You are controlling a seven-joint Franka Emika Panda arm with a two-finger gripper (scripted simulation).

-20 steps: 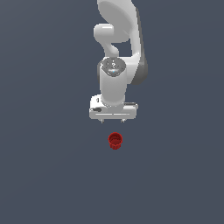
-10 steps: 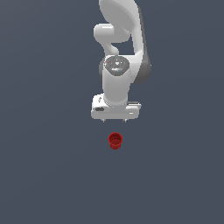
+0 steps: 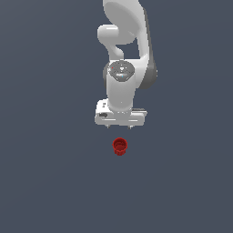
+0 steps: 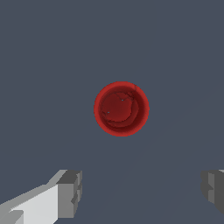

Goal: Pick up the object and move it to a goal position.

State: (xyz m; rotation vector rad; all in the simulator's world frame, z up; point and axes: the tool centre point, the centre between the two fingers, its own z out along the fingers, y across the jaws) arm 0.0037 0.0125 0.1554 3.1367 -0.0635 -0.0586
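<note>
- Red cup (image 3: pixel 119 146) stood upright on the grey worktop (image 3: pixel 50 173), hollow mouth up, untouched.
- Pincer (image 3: pixel 119 127) hung at its 12 o'clock, near, released; fingers (image 4: pixel 70 194) spread wider than the cup, probably to straddle it.

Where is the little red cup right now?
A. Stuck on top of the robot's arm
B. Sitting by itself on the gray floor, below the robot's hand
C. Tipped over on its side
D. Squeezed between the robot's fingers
B: the red cup stands upright on the floor, and the open gripper hangs above it without touching it.
</note>
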